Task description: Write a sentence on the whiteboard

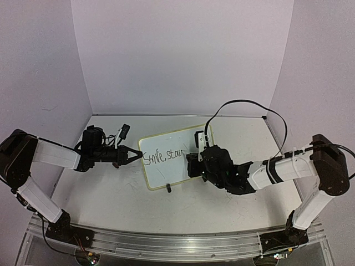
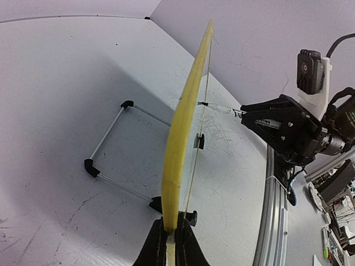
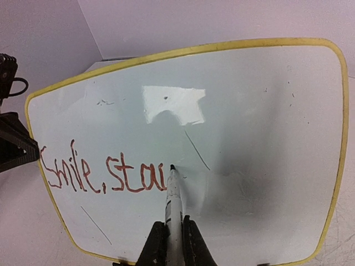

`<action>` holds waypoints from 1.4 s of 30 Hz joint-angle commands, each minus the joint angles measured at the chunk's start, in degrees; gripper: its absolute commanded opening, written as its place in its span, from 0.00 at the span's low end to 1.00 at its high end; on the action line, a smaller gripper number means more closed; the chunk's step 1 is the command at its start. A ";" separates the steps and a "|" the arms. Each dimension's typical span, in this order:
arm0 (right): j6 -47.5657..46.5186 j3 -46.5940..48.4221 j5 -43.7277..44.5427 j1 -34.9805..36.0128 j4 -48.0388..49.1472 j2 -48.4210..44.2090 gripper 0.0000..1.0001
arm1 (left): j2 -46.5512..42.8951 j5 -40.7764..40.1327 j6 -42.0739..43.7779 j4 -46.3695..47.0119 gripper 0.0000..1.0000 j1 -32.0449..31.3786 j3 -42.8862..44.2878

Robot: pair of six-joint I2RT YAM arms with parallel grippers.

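Note:
The whiteboard (image 1: 169, 173) stands tilted on the table, white with a yellow rim (image 3: 183, 51). My left gripper (image 1: 136, 155) is shut on its left edge; in the left wrist view the rim (image 2: 180, 138) runs edge-on out of that gripper (image 2: 171, 235). The sentence (image 3: 105, 173) reads "Smile, sta" plus a half-formed letter, dark in the top view (image 1: 162, 156) and reddish in the right wrist view. My right gripper (image 3: 175, 233) is shut on a white marker (image 3: 173, 199). Its black tip touches the board just right of the last stroke.
A wire stand (image 2: 111, 144) with black feet props the board from behind. Two faint grey lines (image 3: 197, 149) mark the board. A metal rail (image 1: 166, 244) runs along the table's near edge. Lilac walls (image 1: 183, 55) close the back and sides.

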 commanded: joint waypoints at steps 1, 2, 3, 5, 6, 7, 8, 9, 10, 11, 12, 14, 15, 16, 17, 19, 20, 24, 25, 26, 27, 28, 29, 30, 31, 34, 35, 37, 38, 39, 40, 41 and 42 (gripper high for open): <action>-1.08 2.50 2.17 -1.02 0.71 0.23 0.00 | -0.68 -0.25 1.29 -2.64 0.00 -0.13 1.20; -1.17 2.55 2.10 -1.03 0.74 0.23 0.00 | -0.68 -0.25 1.27 -2.65 0.00 -0.14 1.20; -1.25 2.55 2.05 -0.97 0.69 0.22 0.00 | -0.64 -0.25 1.27 -2.63 0.00 -0.17 1.21; -1.04 2.24 1.78 -1.00 0.72 0.11 0.00 | -0.60 -0.24 1.27 -2.64 0.00 -0.14 1.29; -0.96 2.05 1.63 -1.01 0.67 0.03 0.00 | -0.60 -0.23 1.27 -2.67 0.00 -0.14 1.27; -0.87 1.81 1.51 -1.01 0.49 -0.10 0.00 | -0.56 -0.25 1.27 -2.64 0.00 -0.13 1.29; -0.59 1.54 1.29 -1.02 0.19 -0.29 0.00 | -0.52 -0.21 1.27 -2.65 0.00 -0.16 1.29; -0.27 1.23 1.12 -1.00 -0.11 -0.49 0.00 | -0.52 -0.24 1.27 -2.64 0.00 -0.13 1.29; 0.14 0.79 0.88 -0.92 -0.29 -0.68 0.00 | -0.52 -0.25 1.27 -2.63 0.00 -0.13 1.27; 0.63 0.24 0.61 -0.87 -0.46 -0.90 0.00 | -0.52 -0.26 1.27 -2.63 0.00 -0.18 1.29; 1.06 -0.24 0.56 -0.67 -0.68 -1.02 0.00 | -0.52 -0.31 1.27 -2.63 0.00 -0.16 1.29; 1.72 -0.99 0.42 -0.34 -1.36 -1.04 0.00 | -0.52 -0.28 1.27 -2.64 0.00 -0.17 1.29; 2.09 -1.29 0.36 -0.08 -1.55 -1.04 0.00 | -0.52 -0.28 1.27 -2.63 0.00 -0.20 1.29; 2.39 -1.49 0.36 0.07 -1.76 -1.04 0.00 | -0.52 -0.26 1.27 -2.64 0.00 -0.15 1.25; 2.65 -1.66 0.40 0.25 -1.94 -1.04 0.00 | -0.52 -0.28 1.27 -2.66 0.00 -0.14 1.26; 3.09 -1.94 0.54 0.46 -2.25 -1.10 0.00 | -0.63 -0.26 1.27 -2.70 0.00 -0.13 1.29; 3.17 -2.02 0.54 0.52 -2.41 -1.16 0.00 | -0.68 -0.27 1.27 -2.71 0.00 -0.16 1.23; 3.87 -2.51 0.56 0.72 -2.88 -1.52 0.00 | -0.92 -0.26 1.18 -2.76 0.00 -0.15 1.18; 4.05 -2.70 0.54 0.81 -3.04 -1.60 0.00 | -0.99 -0.29 1.18 -2.74 0.00 -0.17 1.14; 4.24 -2.87 0.50 0.95 -3.16 -1.67 0.00 | -1.03 -0.35 1.18 -2.72 0.00 -0.17 1.10; 4.48 -2.99 0.46 1.09 -3.28 -1.71 0.00 | -1.04 -0.40 1.18 -2.72 0.00 -0.14 1.05; 4.72 -3.16 0.46 1.20 -3.43 -1.73 0.00 | -1.04 -0.38 1.18 -2.75 0.00 -0.14 1.03; 4.88 -3.29 0.44 1.33 -3.57 -1.67 0.00 | -1.04 -0.38 1.18 -2.74 0.00 -0.12 1.03; 5.11 -3.37 0.42 1.57 -3.69 -1.66 0.00 | -0.98 -0.41 1.18 -2.74 0.00 -0.16 1.03; 5.17 -3.41 0.33 1.71 -3.73 -1.56 0.00 | -0.96 -0.38 1.18 -2.74 0.00 -0.17 1.06; 5.45 -3.20 0.13 2.01 -3.80 -1.10 0.00 | -0.95 -0.30 1.18 -2.81 0.00 -0.17 1.12; 5.43 -3.04 0.06 2.07 -3.80 -0.89 0.00 | -0.95 -0.30 1.18 -2.82 0.00 -0.15 1.12; 5.26 -2.41 -0.30 2.11 -3.76 -0.28 0.00 | -0.96 -0.29 1.18 -2.77 0.00 -0.19 1.12; 5.10 -2.14 -0.45 2.12 -3.62 0.03 0.00 | -1.01 -0.31 1.18 -2.79 0.00 -0.14 1.07; 4.84 -1.69 -0.63 2.12 -3.46 0.38 0.00 | -1.03 -0.33 1.18 -2.80 0.00 -0.12 1.04; 4.55 -1.20 -0.81 2.17 -3.31 0.73 0.00 | -1.04 -0.29 1.18 -2.80 0.00 -0.14 1.03; 4.37 -0.77 -1.05 2.18 -3.20 1.05 0.00 | -1.03 -0.32 1.18 -2.80 0.00 -0.17 1.08; 4.12 -0.39 -1.31 2.19 -2.99 1.37 0.00 | -0.98 -0.28 1.18 -2.80 0.00 -0.18 1.11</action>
